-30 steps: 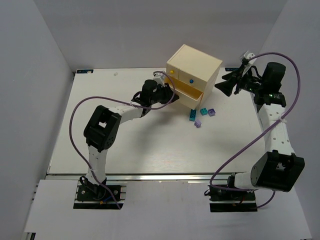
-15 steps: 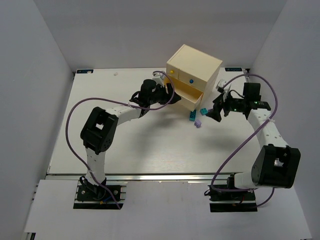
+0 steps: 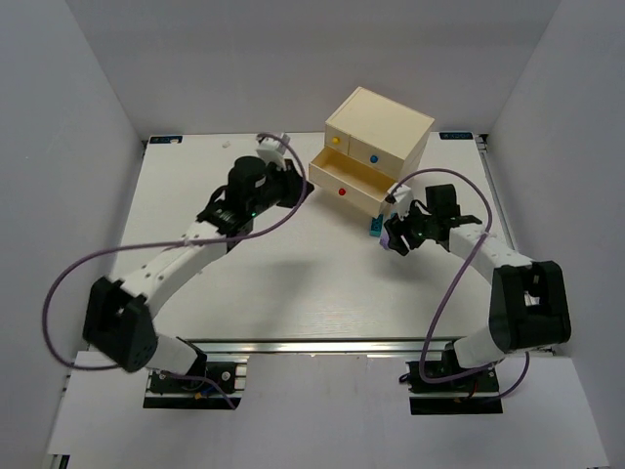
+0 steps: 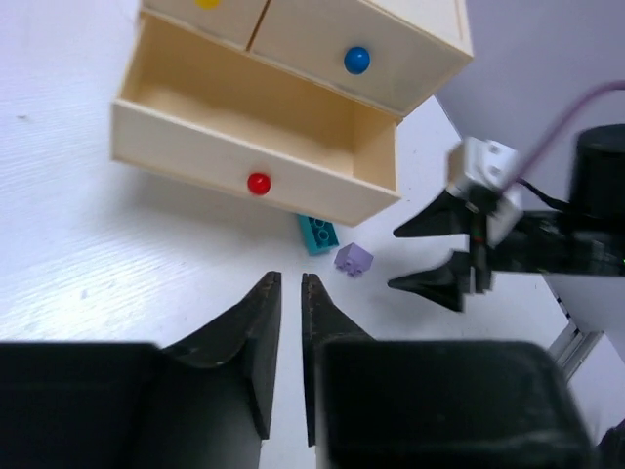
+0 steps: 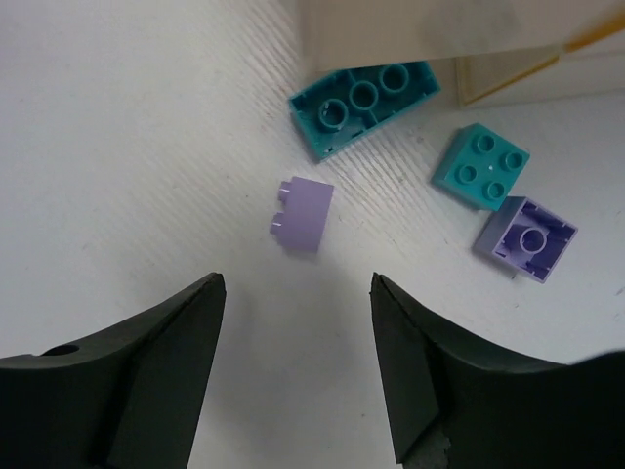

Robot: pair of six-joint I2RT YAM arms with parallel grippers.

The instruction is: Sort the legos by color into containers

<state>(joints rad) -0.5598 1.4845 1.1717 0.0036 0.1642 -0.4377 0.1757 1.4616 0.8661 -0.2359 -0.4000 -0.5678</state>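
Hovering low, right gripper (image 5: 298,366), fingers spread, over lilac brick (image 5: 302,214). Beside it: teal long brick (image 5: 363,105) partly under chest (image 3: 379,130), teal square brick (image 5: 482,166), purple square brick (image 5: 526,237). Red-knob drawer (image 4: 256,154) pulled out. Left gripper (image 4: 290,324): fingers nearly together, holding nothing.

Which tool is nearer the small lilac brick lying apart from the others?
Right. The right tool hangs open just above the lilac brick, fingers straddling it. The left tool, nearly shut, sits farther back across the table, before the open red-knob drawer.
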